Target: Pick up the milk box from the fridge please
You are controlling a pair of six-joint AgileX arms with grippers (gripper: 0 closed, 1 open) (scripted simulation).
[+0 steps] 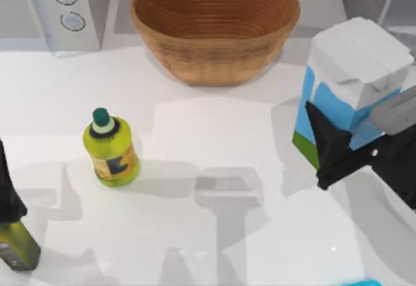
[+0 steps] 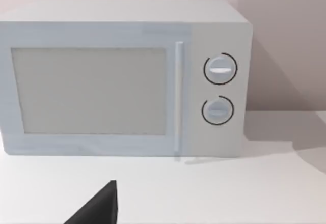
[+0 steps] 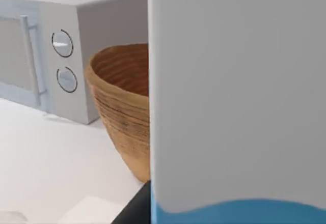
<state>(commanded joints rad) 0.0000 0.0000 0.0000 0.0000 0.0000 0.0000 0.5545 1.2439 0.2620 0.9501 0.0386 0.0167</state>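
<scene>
Right gripper [image 1: 351, 144] at table's right side, dark fingers [image 1: 325, 136] clamped around the milk box [image 1: 351, 78], arm reaching in from right edge, left arm [image 1: 8, 195] parked at left edge

Bright even light, soft overlapping shadows, perhaps several lamps

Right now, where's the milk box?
In the top view the milk box is at the table's right side, right of the wicker basket, with the right gripper against its lower side.
</scene>
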